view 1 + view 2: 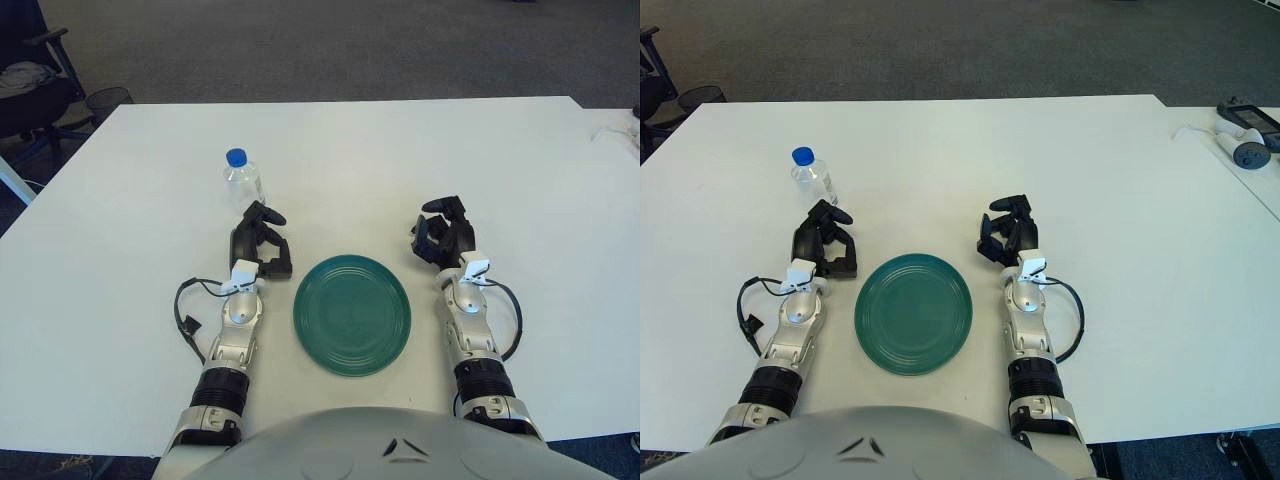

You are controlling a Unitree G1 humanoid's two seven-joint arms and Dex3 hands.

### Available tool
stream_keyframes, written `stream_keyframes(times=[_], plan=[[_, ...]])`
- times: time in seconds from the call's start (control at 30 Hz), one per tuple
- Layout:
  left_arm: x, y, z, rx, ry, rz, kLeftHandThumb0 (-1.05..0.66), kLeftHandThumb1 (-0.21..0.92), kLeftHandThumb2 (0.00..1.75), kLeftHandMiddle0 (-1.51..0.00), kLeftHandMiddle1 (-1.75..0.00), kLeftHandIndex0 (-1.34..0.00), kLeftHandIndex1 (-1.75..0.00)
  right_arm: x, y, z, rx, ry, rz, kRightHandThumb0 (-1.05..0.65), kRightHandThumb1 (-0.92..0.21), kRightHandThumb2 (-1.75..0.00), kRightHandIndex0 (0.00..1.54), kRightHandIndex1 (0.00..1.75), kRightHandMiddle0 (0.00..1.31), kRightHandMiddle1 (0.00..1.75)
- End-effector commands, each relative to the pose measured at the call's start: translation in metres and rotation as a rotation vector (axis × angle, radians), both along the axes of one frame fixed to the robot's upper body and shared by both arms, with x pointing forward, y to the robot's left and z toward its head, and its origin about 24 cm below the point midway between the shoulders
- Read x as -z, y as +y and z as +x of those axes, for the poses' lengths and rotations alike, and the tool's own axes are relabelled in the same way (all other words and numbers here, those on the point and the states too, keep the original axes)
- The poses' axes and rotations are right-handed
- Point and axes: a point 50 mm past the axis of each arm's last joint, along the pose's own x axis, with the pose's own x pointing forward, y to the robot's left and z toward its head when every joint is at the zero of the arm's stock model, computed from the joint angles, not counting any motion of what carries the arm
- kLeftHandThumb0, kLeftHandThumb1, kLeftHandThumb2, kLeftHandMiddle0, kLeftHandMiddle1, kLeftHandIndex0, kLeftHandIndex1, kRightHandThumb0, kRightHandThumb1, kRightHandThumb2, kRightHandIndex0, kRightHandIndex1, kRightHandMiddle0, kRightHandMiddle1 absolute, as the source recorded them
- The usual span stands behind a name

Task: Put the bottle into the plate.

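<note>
From my station the two eye views differ mostly at the edges: the left eye view gives me an office chair [30, 85] and a dark wire basket [108, 99] on the floor off the far left corner of the table, while the right eye view instead reaches further right and picks up a white handheld controller [1245, 150] with its cord, and a dark device [1246, 116] behind it, lying on a second table [1265, 190] that butts against the right side. The green plate [352, 314] sits near the front middle of the white table [400, 160], between my two forearms, and I see nothing in it. The bottle [243, 177] stands upright, clear with a blue cap, well behind and to the left of the plate, just beyond the tips of my left hand [260, 240] but apart from them. That hand shows just left of the plate's far rim, its fingers loosely curled and apart, gripping nothing. My right hand [444, 232] shows just beyond the plate's right rim, fingers likewise half curled, holding nothing. Grey carpet [330, 45] covers the floor beyond the table.
</note>
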Motion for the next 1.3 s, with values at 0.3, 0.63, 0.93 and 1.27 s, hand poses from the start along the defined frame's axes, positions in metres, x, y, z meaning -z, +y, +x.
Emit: stream_keyframes(times=[0.3,0.63,0.93,1.27], plan=[[0.002,-0.001,-0.006,-0.013,0.007,0.0,0.0,-0.06,1.75,-0.88,-1.75,-0.68,-1.75,0.017,-0.003,-0.008,0.011,0.1,0.031,0.0,-0.54,-1.06,0.47,1.72,0.2,1.75],[-0.004,0.002,-0.019,-0.3,-0.103,-0.028,0.0,-0.06,1.74,-0.88,-1.74,-0.67,-1.75,0.017,-0.003,-0.008,0.008,0.109,0.026,0.0,-0.54,-1.06,0.47,1.73,0.2,1.75],[0.0,0.015,-0.025,-0.545,-0.14,-0.061,0.0,-0.02,1.7,-0.86,-1.71,-0.65,-1.75,0.018,-0.004,-0.008,0.006,0.11,0.023,0.0,-0.54,-1.06,0.46,1.72,0.21,1.75],[0.001,0.016,-0.026,-0.703,-0.142,-0.103,0.0,-0.01,1.67,-0.85,-1.7,-0.64,-1.75,0.018,-0.005,-0.007,-0.007,0.103,0.033,0.0,-0.54,-1.06,0.46,1.72,0.22,1.75]])
